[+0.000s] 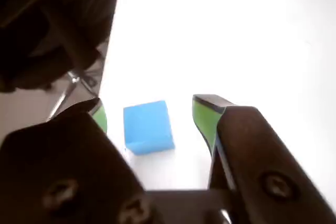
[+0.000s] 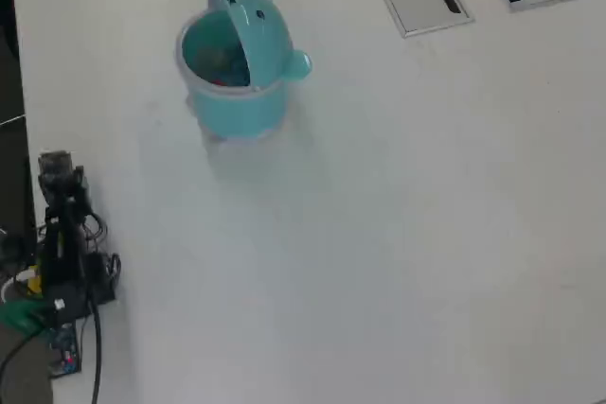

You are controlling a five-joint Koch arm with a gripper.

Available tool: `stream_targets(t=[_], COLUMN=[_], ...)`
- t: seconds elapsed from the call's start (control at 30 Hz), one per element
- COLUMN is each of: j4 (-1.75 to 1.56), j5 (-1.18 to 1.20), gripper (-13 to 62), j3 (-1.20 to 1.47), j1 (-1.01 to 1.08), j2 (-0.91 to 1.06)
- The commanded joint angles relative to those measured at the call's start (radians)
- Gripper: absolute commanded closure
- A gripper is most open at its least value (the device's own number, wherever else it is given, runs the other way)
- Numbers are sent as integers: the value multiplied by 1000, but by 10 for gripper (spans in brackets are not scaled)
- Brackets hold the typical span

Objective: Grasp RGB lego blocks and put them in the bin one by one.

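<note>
White table (image 2: 398,234), turquoise bin (image 2: 232,106) standing open, a red block seemingly already inside, green not made out. Gripper (image 1: 152,116) fingers spread, the blue block (image 1: 148,127) ahead of them on the tabletop, not yet clamped. Blue remains to grasp and bin.

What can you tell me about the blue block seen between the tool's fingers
In the wrist view the blue block is a small, cube-like piece of matte sky-blue plastic with plain, smooth faces; no studs show from here. It sits flat on the white table, turned slightly, its top face and a paler lower edge visible. It lies beyond the open tool's green-padded fingers, seen between them, with white table showing on both sides, so neither pad seems to touch it. The overhead view does not show it.
</note>
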Motion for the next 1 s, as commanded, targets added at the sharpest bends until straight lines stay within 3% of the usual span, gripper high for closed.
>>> stream_targets(t=[0.0,0.97], j4=[-15,-114], j5=[-12,-31], gripper=[193,197], j3=[-6,-46], j1=[-20,-49], j2=[48,-298])
